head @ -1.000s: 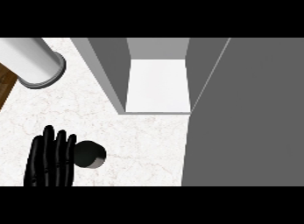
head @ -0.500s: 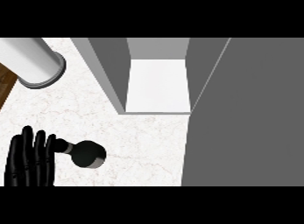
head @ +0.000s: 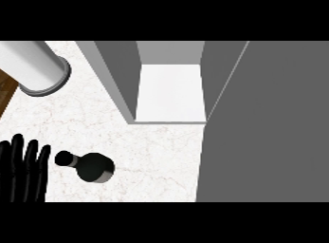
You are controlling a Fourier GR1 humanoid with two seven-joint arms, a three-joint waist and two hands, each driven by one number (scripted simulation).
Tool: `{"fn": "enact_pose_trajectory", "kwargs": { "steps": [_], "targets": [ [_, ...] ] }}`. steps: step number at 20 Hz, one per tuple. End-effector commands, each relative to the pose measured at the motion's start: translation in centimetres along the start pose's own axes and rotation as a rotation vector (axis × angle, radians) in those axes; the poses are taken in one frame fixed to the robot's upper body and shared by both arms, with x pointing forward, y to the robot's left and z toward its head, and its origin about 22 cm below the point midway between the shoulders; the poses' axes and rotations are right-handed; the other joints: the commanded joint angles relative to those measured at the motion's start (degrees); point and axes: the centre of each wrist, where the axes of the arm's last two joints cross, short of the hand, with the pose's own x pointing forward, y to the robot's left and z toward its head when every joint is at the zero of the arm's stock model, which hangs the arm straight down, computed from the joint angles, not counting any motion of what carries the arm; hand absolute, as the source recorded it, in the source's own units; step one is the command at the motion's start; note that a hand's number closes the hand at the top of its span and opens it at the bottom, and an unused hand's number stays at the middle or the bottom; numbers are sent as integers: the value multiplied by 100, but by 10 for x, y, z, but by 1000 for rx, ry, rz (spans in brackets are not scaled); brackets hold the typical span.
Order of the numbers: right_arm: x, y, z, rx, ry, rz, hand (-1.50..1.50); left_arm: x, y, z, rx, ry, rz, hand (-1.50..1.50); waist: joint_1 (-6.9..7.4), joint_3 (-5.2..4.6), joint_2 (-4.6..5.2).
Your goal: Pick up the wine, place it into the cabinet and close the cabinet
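Left hand (head: 16, 178): lower left of the head view, over the counter (head: 153, 152).
Fingers (head: 31, 161): straight, side by side, pointing up the view; nothing held.
Wine bottle (head: 91, 167): upright on the counter, just right of the hand, its top nearest the fingers; a narrow gap shows between them.
Cabinet (head: 170, 92): open, white shelf visible, well apart from the bottle.
Cabinet door (head: 278, 123): grey panel at right.
White cylinder (head: 34, 66): upper left.
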Motion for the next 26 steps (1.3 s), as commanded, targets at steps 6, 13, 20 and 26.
{"fn": "enact_pose_trajectory", "kwargs": {
  "steps": [6,13,20,26],
  "targets": [
    [36,0,14,24,-41,-39,-150,-33,30,-13,-10,73,62,-150,16,-1,5],
    [23,-12,15,18,-50,-22,-150,-79,66,-24,59,40,49,-150,9,10,8],
    [26,5,14,3,-42,-11,-150,-112,71,-33,63,46,47,-150,-3,10,10],
    [22,-1,29,14,-38,-17,-150,-138,98,-7,48,76,37,-150,-8,14,2]
  ]
}}
